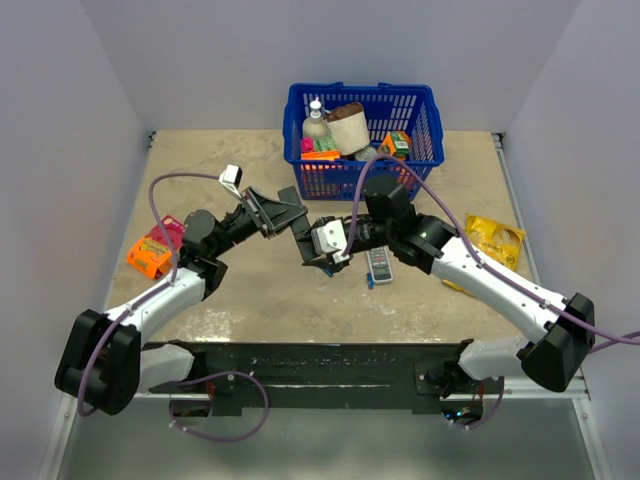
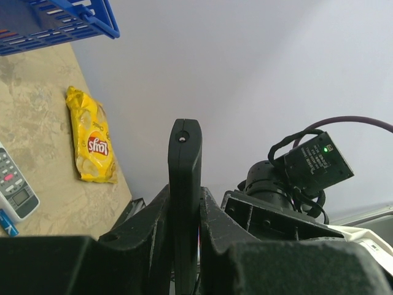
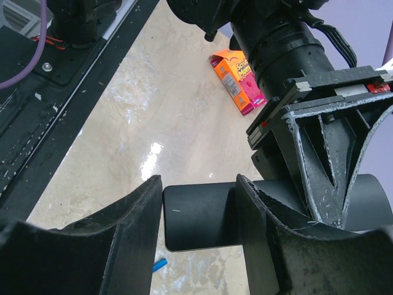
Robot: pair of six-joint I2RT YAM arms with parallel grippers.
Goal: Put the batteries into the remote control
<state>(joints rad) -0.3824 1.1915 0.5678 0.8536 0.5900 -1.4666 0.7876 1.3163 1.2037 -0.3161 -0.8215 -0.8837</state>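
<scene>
The remote control point(image 2: 185, 178) is hanging above the middle of the table point(image 1: 250, 290), with the left gripper point(image 2: 184, 200) clamping on its body. The right gripper point(image 3: 198, 190) is bracketing its free end; whether it is gripping, I cannot tell. Probably the back cover is being handled. Next, a battery point(image 3: 159, 264), lying beside the white-grey remote point(image 2: 15, 184), is needing a precise pick. The blue basket point(image 1: 365, 135) is standing behind, not obstructing.

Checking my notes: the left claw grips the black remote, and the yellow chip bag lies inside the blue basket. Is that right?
Not quite. The yellow chip bag lies on the table, outside the blue basket, as the top view shows. The left claw does grip the black remote.
</scene>
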